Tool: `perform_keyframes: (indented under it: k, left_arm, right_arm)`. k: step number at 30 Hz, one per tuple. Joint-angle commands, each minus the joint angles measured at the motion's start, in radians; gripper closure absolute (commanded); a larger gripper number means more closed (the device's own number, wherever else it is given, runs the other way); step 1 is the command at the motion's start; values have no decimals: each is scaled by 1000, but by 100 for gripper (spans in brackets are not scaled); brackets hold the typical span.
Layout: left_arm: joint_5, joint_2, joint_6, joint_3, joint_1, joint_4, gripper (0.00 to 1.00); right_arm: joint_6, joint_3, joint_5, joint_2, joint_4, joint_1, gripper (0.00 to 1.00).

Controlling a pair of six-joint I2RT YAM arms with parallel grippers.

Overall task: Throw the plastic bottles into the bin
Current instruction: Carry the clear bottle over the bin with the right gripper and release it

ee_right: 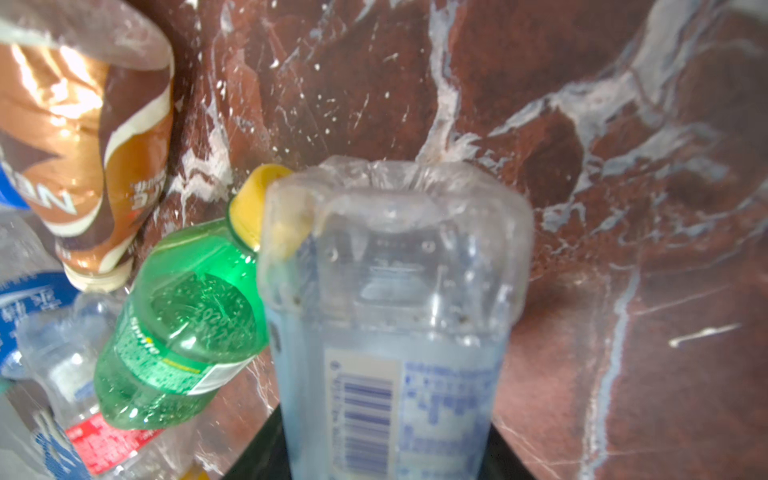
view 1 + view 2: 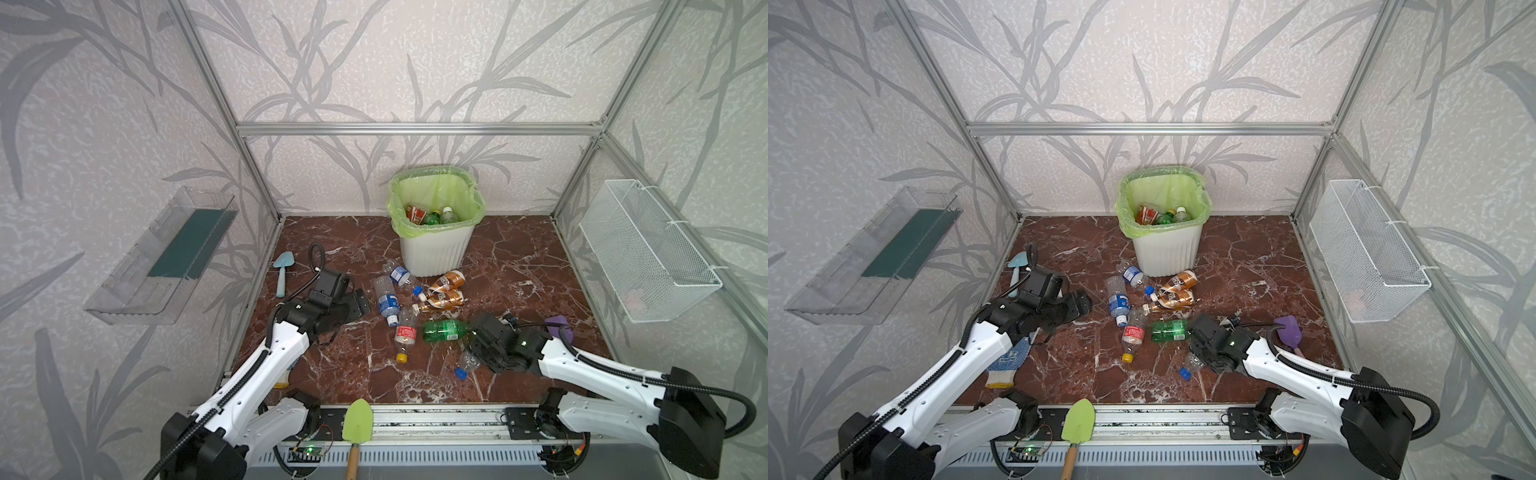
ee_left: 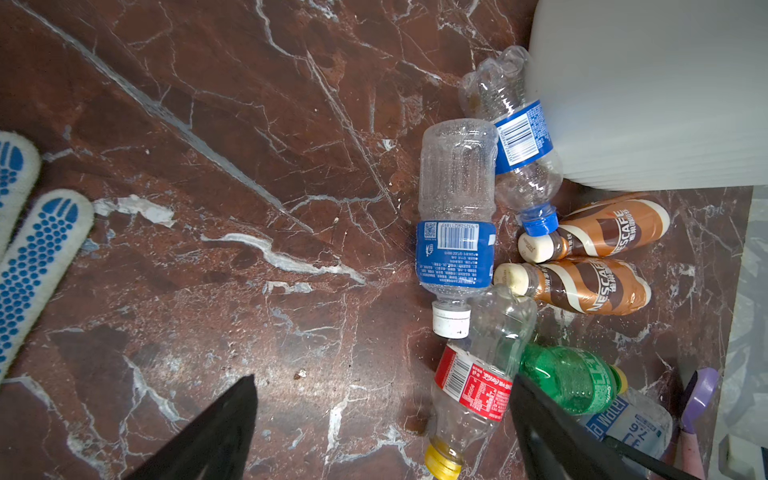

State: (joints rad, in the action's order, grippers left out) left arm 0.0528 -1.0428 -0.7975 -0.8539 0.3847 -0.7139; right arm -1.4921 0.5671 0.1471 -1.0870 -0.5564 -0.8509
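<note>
My right gripper (image 2: 478, 351) (image 1: 386, 451) is shut on a clear bottle with a blue cap (image 2: 468, 360) (image 1: 395, 291), low over the floor beside a lying green bottle (image 2: 446, 330). More plastic bottles lie in front of the bin (image 2: 436, 253): two clear ones with blue labels (image 2: 390, 297), two brown-and-white ones (image 2: 444, 291) and one with a red label (image 2: 406, 332) (image 3: 473, 382). Several bottles lie inside the bin. Left of that pile, my left gripper (image 2: 357, 301) (image 3: 382, 380) stands open and holds nothing.
A blue spade (image 2: 282, 266) lies at the left wall, a purple spade (image 2: 559, 326) behind my right arm, and a green spade (image 2: 357, 419) on the front rail. A dotted glove (image 2: 1007, 361) lies under my left arm. A clear tray (image 2: 166, 257) and a wire basket (image 2: 648, 249) hang on the side walls.
</note>
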Motion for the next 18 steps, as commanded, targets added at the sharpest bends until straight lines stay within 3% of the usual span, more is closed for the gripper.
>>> perform_keyframes:
  k: [1,18]
  left_arm:
    - [-1,-15,-38,-36,-4,8,7]
    - [1,-46,-58,-44,-6,10,7]
  right_arm:
    - [102,16,6,35,-67,3,51]
    - [344,103,39,118,-169,3,50]
